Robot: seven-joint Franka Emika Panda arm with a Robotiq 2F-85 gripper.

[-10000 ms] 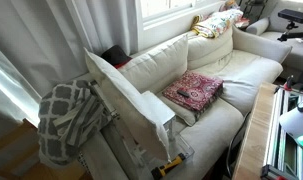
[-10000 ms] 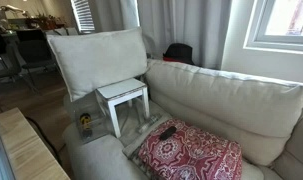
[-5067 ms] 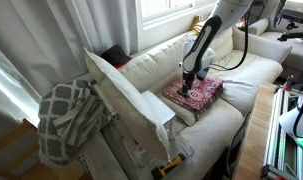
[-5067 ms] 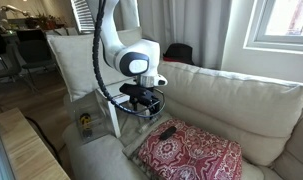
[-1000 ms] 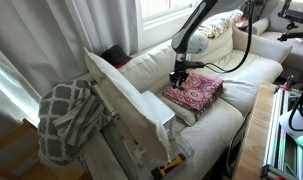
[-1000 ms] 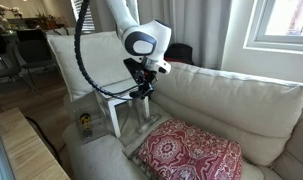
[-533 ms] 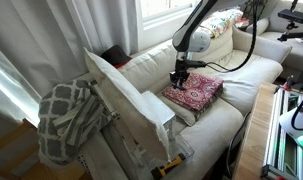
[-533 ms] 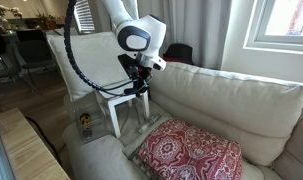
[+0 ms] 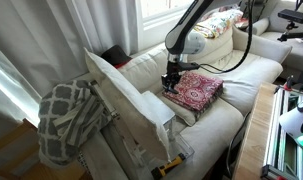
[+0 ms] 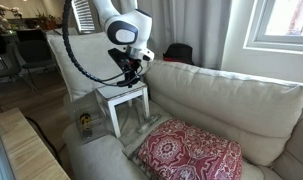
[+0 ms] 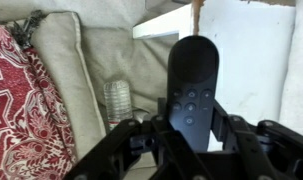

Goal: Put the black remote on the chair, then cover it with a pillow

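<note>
The gripper (image 11: pixel 191 128) is clamped on the black remote (image 11: pixel 194 85), holding it in the air over the small white stool (image 10: pixel 124 96) at the left end of the sofa (image 10: pixel 226 100); the pillow (image 10: pixel 91 58) leans just beside the stool, left of the red cushion (image 10: pixel 191 150) on the seat

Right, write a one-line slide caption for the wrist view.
Gripper shut on the black remote, red patterned cushion at left, white table at right.

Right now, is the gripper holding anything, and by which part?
The gripper clamps the slim black remote by its long edges near the buttoned end.
</note>
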